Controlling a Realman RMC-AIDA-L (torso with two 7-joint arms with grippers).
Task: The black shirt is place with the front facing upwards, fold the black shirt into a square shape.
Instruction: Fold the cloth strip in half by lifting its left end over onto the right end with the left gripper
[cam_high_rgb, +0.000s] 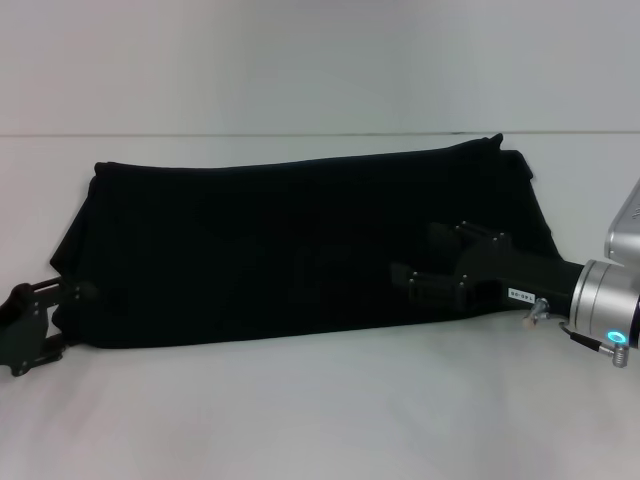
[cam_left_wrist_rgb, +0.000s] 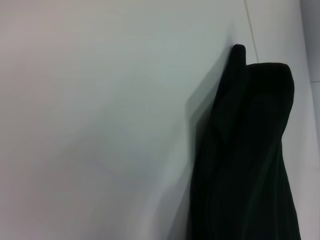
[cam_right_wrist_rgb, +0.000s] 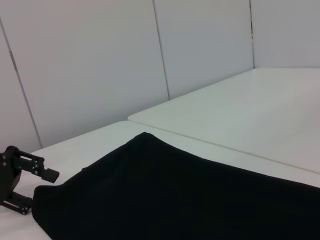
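One black shirt (cam_high_rgb: 290, 250) lies folded into a long band across the white table (cam_high_rgb: 300, 420), plain black side up. Two grippers work its near edge: the left gripper (cam_high_rgb: 45, 310), jaws spread, at the left end; the right gripper (cam_high_rgb: 440, 265), jaws spread, over the right part. Both wrist views show wall panels (cam_right_wrist_rgb: 100, 65) behind.

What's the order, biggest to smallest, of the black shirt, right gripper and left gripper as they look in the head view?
1. black shirt
2. right gripper, over the shirt
3. left gripper, at the shirt's left end, partly cut off
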